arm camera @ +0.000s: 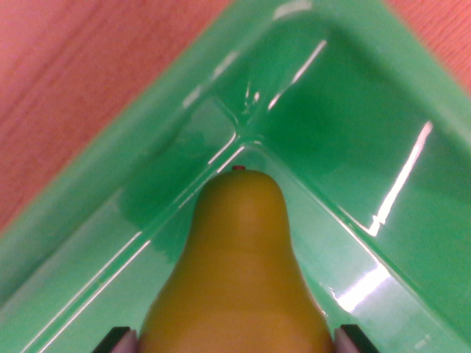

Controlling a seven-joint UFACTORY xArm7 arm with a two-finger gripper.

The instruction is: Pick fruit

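Gripper (235,342) clasps a yellow pear (239,272) in a green bin (368,147) corner — smooth skin could slip free.

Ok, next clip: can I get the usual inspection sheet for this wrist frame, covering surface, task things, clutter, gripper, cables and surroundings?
Surface: reddish wood-grain tabletop, visible only outside the bin at the upper corners.
Job's things: one yellow-green pear, narrow end with a small dark tip pointing into the corner of a glossy green bin; whether it rests on the bin floor cannot be told.
Clutter: nothing seen.
Gripper: gripper barely in view, two fingertips at the bottom edge on either side of the pear's wide end; they hold the pear.
Cables: nothing seen.
Surroundings: nothing seen beyond bin and tabletop; bright light streaks reflect off the bin walls.
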